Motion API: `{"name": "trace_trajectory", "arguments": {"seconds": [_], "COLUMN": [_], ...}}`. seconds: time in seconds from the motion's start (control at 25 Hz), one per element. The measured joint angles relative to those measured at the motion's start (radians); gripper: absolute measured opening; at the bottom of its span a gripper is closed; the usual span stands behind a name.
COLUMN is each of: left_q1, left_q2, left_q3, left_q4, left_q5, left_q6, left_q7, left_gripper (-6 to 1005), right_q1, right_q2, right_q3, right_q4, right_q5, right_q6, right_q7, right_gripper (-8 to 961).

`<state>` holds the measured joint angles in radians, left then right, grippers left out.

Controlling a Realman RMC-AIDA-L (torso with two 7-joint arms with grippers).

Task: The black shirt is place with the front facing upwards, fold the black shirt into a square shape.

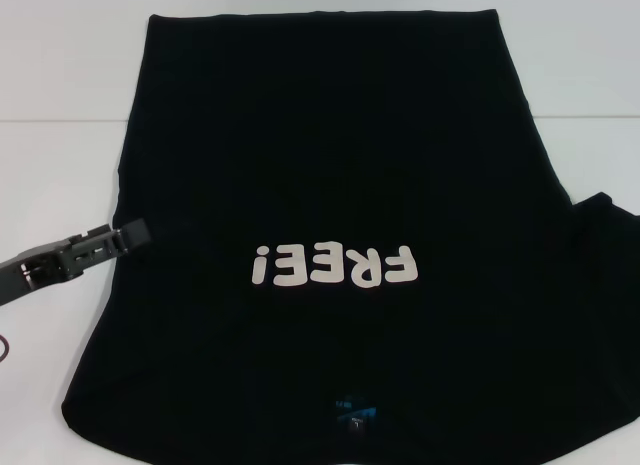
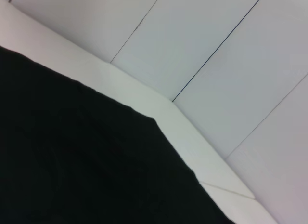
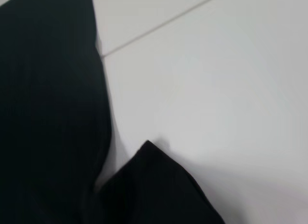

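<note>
Head view: the black shirt [image 1: 330,185] lies spread front-up on the white tabletop [image 1: 60,105], lettering "FREE!" [image 1: 333,266] showing and the blue neck label [image 1: 352,413] at the near edge, hem at the far edge. 1 sleeve [image 1: 608,220] sticks out on the robot's right. The left hand [image 1: 128,235] sits low at the shirt's left edge, about level with the lettering; whether its fingers are spread or closed on cloth cannot be told. The right hand is out of this view, so its state is likewise unknown. Left wrist view: only a straight shirt edge [image 2: 86,91] and a corner on the tabletop show; no fingers are visible. Right wrist view: the shirt's side edge [image 3: 103,89] and the pointed sleeve tip [image 3: 149,147] lie flat on the tabletop. Assessment: the left sleeve appears already folded in; the step in hand is judged to be folding the right sleeve inward. To do it well, pinch only the edge layer, lift low, carry it straight inward, and keep the hem and collar lines parallel to avoid wrinkling.
</note>
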<state>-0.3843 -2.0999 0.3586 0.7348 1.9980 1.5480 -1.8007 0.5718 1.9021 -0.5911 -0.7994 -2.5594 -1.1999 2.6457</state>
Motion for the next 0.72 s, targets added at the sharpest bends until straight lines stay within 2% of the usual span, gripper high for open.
{"name": "trace_trajectory", "arguments": {"seconds": [0.4, 0.6, 0.72], "left_q1": [0.004, 0.002, -0.002], "left_q2": [0.005, 0.007, 0.007], "left_q3": [-0.015, -0.024, -0.027], "left_q4": [0.0, 0.0, 0.0], "left_q5": [-0.015, -0.015, -0.017], "left_q6": [0.026, 0.028, 0.029], "left_q7": [0.0, -0.003, -0.003], "left_gripper": [950, 950, 950], "right_q1": [0.017, 0.017, 0.023], "right_q2": [-0.009, -0.009, 0.002], "right_q3": [0.033, 0.051, 0.04], "right_q4": [-0.011, -0.062, -0.08], "right_q5": [0.013, 0.074, 0.118], "right_q6": [-0.026, -0.112, -0.172], "right_q7": [0.002, -0.005, -0.01], "right_gripper": [73, 82, 87]}}
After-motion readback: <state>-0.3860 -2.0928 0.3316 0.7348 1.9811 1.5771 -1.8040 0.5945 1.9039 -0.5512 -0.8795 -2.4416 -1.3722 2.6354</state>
